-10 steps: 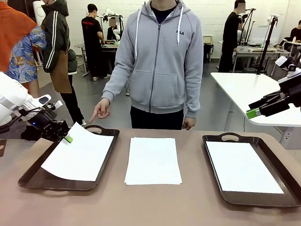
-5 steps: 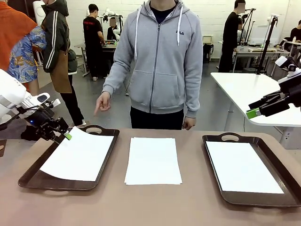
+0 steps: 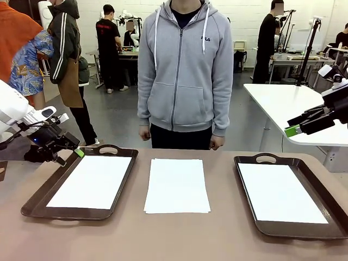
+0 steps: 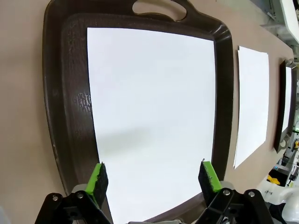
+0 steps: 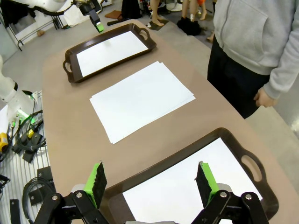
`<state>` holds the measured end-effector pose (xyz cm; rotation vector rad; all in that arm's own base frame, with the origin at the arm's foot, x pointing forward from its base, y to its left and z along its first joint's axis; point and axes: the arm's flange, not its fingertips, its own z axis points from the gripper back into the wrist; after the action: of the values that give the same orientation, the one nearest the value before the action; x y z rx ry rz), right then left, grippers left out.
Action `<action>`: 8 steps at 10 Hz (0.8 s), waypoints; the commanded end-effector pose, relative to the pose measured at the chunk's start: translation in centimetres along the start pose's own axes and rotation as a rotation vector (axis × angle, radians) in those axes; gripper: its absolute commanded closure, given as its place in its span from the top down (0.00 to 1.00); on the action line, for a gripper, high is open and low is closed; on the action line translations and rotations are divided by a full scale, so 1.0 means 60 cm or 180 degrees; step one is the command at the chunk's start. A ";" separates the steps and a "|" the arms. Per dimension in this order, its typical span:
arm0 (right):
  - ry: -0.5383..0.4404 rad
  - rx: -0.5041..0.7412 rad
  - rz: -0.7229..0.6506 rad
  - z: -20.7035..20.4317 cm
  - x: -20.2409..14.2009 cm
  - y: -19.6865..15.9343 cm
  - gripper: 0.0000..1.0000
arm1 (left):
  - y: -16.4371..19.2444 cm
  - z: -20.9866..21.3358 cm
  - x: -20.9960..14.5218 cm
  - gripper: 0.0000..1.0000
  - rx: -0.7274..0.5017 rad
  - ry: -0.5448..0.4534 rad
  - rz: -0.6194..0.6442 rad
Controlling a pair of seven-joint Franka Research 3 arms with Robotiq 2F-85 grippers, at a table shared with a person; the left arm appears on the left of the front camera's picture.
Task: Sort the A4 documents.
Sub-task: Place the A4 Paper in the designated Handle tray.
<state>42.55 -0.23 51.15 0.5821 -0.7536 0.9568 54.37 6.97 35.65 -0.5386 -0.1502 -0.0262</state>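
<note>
1. The left hand [image 3: 70,156] is seen released, its jaws spread wide with nothing gripped. It's parked near the far left corner of the left tray [image 3: 65,213].
2. One blank A4 sheet [image 3: 92,182] is laid flat inside that tray and covers most of the floor. In the left wrist view, the green pads [image 4: 97,178] are seen parted above the sheet's near end, clear of it.
3. The middle pile of A4 documents [image 3: 176,185] is left on the bare worktop [image 3: 179,239] between the two trays, touching neither. Its edges are a bit offset, so more than one sheet can be made out.
4. The right tray [image 3: 299,229] is loaded with another white sheet [image 3: 280,193], also lying flat.
5. The right hand [image 3: 293,129] is held up at the right side, well apart from the right tray, with its jaws open and empty. Its wrist view is pointed down at that tray.
6. A person [image 3: 185,70] in a grey hoodie is stood at the far side, arms hung down and off the worktop.
</note>
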 end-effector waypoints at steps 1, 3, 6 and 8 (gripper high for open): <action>-0.0003 0.0004 0.0009 0.000 0.001 0.001 1.00 | -0.009 -0.002 -0.015 1.00 -0.0325 -0.0044 0.0148; -0.0003 0.0004 0.0009 0.000 0.001 0.001 1.00 | 0.000 0.000 0.000 1.00 0.0000 0.0000 0.0000; -0.0003 0.0004 0.0009 0.000 0.001 0.001 1.00 | 0.000 0.000 0.000 1.00 0.0000 0.0000 0.0000; -0.0003 0.0004 0.0009 0.000 0.001 0.001 1.00 | 0.000 0.000 0.000 1.00 0.0000 0.0000 0.0000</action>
<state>42.55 -0.23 51.15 0.5821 -0.7536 0.9568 54.25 6.79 35.60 -0.5569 -0.1446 -0.0203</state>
